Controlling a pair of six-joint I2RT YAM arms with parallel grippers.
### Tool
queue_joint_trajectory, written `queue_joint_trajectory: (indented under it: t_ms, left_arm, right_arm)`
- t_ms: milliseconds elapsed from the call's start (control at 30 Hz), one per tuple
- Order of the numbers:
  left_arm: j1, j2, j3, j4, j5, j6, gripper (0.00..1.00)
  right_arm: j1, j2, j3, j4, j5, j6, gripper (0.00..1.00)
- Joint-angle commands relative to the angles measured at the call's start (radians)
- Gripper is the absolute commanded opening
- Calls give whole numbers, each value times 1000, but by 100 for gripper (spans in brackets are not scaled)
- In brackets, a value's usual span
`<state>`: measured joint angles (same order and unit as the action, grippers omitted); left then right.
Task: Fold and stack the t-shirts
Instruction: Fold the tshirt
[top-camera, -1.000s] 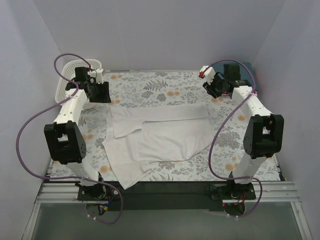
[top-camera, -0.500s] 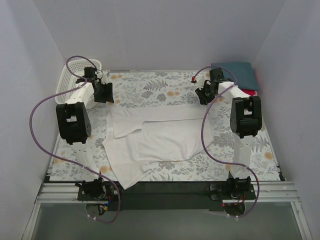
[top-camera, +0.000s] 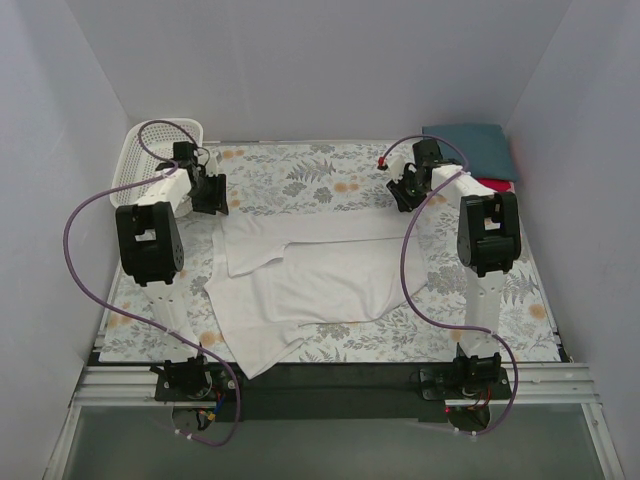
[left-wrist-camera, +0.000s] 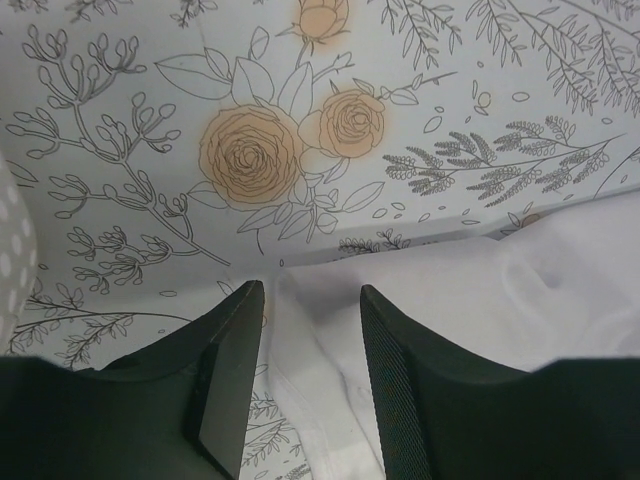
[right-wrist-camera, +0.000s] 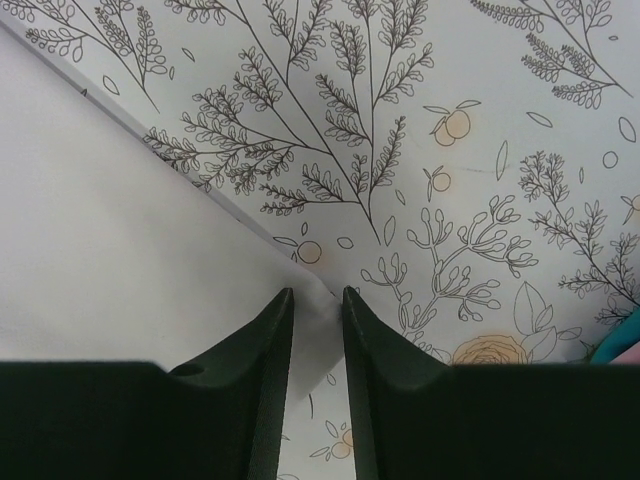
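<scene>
A white t-shirt (top-camera: 330, 275) lies spread and partly folded mid-table on the floral cloth. My left gripper (top-camera: 211, 197) is low at its far left corner. In the left wrist view the gripper (left-wrist-camera: 308, 295) is open, and its jaws straddle the shirt's hemmed corner (left-wrist-camera: 330, 400). My right gripper (top-camera: 400, 195) is at the far right corner. In the right wrist view the gripper (right-wrist-camera: 316, 292) has a narrow gap, with the shirt's corner tip (right-wrist-camera: 318, 325) between the jaws and no grip on it. A folded dark teal shirt (top-camera: 470, 140) and a red shirt (top-camera: 497, 185) lie at the far right.
A white mesh basket (top-camera: 140, 160) stands at the far left corner, just behind my left arm. The floral table cloth (top-camera: 300, 170) covers the table. White walls close in on the left, the back and the right.
Both arms have reached forward and dropped. The left gripper has come down to the shirt's far left corner. The right gripper has moved left and down to the far right corner.
</scene>
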<state>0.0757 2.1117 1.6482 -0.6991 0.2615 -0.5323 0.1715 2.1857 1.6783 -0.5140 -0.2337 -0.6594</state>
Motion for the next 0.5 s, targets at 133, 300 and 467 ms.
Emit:
queue_joint_trajectory:
  t_ms: [133, 300, 467]
  left_arm:
    - [-33, -27, -41, 30, -33, 18, 36]
    - [-36, -21, -31, 41, -76, 5, 31]
    - [-36, -16, -25, 50, -110, -9, 8]
  right_arm:
    - [2, 16, -43, 2, 45, -29, 32]
    - [0, 14, -63, 3, 59, -39, 31]
    - [0, 11, -91, 20, 92, -49, 30]
